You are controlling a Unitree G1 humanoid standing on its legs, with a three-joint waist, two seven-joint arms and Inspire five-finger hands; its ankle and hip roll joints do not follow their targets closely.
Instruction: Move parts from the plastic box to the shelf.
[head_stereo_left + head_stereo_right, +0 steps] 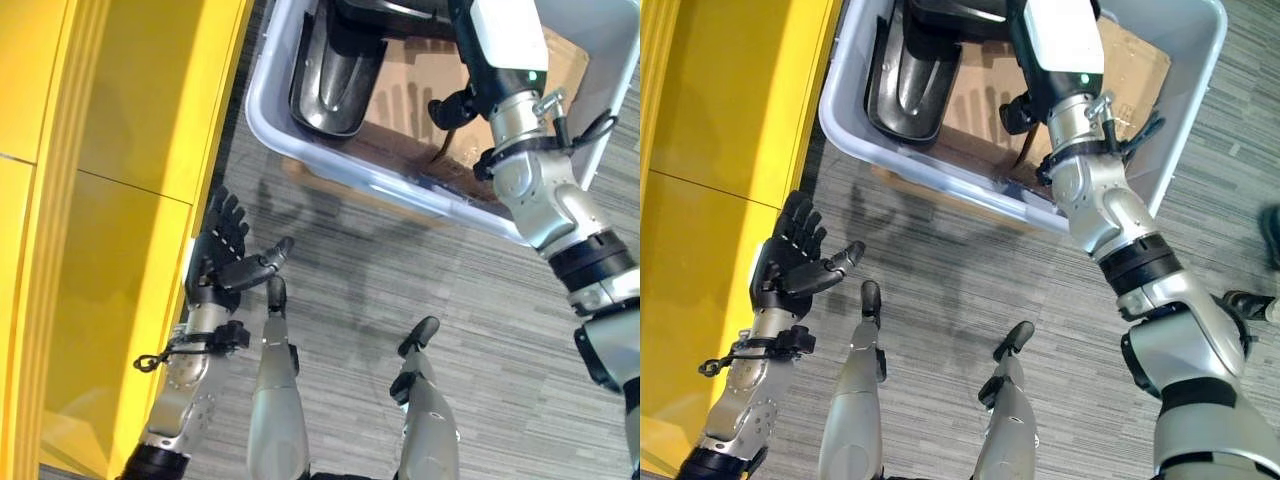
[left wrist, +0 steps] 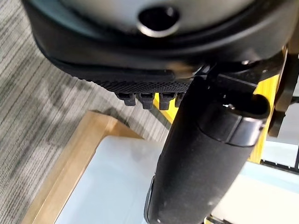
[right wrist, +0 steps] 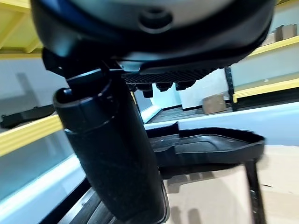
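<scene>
Over on the far left stood the yellow shelf (image 1: 120, 200), and just beside it the left hand (image 1: 222, 252) hovered over the grey carpet (image 1: 400, 270), fingers spread and holding nothing. Further right, black parts (image 1: 335, 75) lay in the plastic box (image 1: 330, 160), where the right hand (image 3: 112, 154) reached in; its grip could not be made out.

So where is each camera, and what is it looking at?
Left eye view: on the head, looking down at the plastic box, yellow shelf and open left hand.
Right eye view: beside it, same scene; the right arm reaches into the box.
Left wrist view: on the left wrist, past its thumb to the box.
Right wrist view: in the box, facing a black part.
</scene>
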